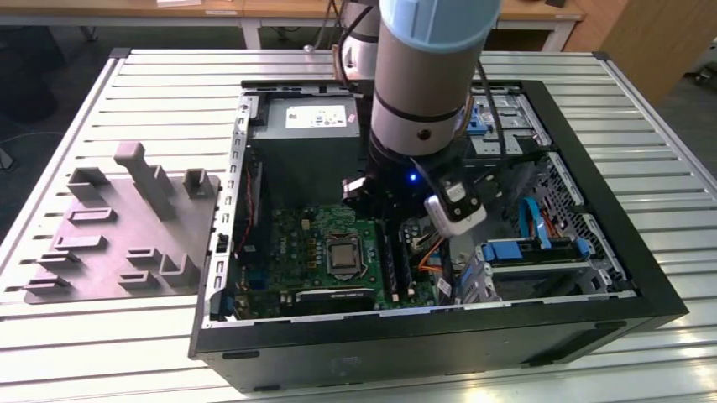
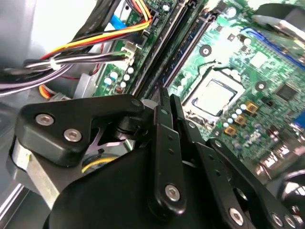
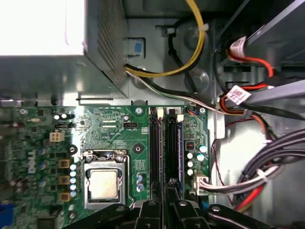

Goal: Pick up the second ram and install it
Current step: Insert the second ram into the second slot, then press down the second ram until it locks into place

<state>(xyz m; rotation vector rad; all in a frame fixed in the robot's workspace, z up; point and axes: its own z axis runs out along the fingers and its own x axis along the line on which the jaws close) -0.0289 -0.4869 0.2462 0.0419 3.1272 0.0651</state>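
My gripper [image 2: 164, 98] hangs inside the open computer case [image 1: 627, 277], low over the motherboard's row of long black slot rails [image 3: 154, 152]. Its two black fingers [image 2: 159, 143] are pressed together, and I see nothing between them. In the first wrist view the gripper [image 3: 167, 186] lines up with the middle rail. A thin dark-blue ram strip [image 3: 180, 148] stands on edge in the slot right beside that rail. The ram strip [image 2: 190, 52] also runs away from the fingertips in the second wrist view. Whether this is the second ram I cannot tell. In the exterior view the gripper [image 1: 379, 208] sits under the arm's wrist.
The processor socket [image 3: 104, 183] lies beside the slots. Bundled cables [image 3: 257, 176] crowd the other side, and the grey power supply [image 1: 305, 126] stands at the case's far end. A blue drive bracket [image 1: 526, 248] is at the exterior view's right. A grey fixture block [image 1: 123, 227] rests on the slatted table.
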